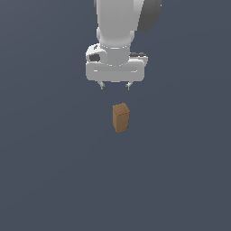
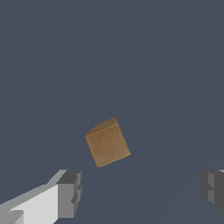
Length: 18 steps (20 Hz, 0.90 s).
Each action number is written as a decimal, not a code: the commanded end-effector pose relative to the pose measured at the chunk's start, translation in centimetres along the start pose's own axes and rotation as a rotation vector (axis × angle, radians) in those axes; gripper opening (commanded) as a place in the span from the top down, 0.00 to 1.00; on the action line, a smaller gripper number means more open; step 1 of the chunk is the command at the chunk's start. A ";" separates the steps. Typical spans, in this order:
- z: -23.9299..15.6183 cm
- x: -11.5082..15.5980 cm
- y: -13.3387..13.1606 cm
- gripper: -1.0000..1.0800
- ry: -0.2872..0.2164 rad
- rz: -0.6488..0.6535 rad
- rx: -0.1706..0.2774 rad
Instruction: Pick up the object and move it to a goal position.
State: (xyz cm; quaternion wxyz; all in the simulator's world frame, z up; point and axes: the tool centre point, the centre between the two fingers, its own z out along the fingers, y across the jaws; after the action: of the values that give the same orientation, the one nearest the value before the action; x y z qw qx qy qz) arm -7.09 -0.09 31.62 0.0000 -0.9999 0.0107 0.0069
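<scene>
The object, a small plain orange-brown block (image 1: 121, 117), stands upright on the dark grey floor, taller than wide. In the wrist view the block (image 2: 107, 143) shows from above, between and beyond the two fingers. My white gripper (image 1: 115, 86) hangs above the block, a little toward the exterior view's left of it, with a gap between fingertips and block. The jaws stand wide apart and hold nothing. One finger (image 2: 68, 193) and the other finger (image 2: 213, 189) show at the wrist view's edges.
A flat dark grey floor (image 1: 49, 171) spreads all around the block. No goal marker shows in either view.
</scene>
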 end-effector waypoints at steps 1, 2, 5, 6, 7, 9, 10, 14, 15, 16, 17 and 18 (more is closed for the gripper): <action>0.0 0.0 0.0 0.04 0.000 0.000 0.000; 0.0 0.0 0.0 0.04 0.000 0.000 0.000; -0.1 0.1 -0.1 0.04 0.004 -0.006 0.006; -0.2 0.2 -0.1 0.04 0.006 -0.009 0.010; -0.2 0.3 -0.1 0.04 0.008 -0.012 0.014; -0.3 0.4 -0.1 0.04 0.011 -0.016 0.019; -0.4 0.5 -0.2 0.04 0.012 -0.017 0.020; -0.3 0.4 -0.2 0.04 0.011 -0.018 0.019; -0.2 0.4 -0.2 0.04 0.012 -0.020 0.019; -0.1 0.4 -0.2 0.04 0.012 -0.024 0.019; 0.1 0.4 -0.2 0.04 0.012 -0.029 0.019; 0.3 0.4 -0.3 0.04 0.012 -0.036 0.018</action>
State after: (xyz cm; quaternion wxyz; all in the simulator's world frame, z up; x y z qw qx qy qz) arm -6.64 0.13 31.59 0.0095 -0.9999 -0.0034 0.0006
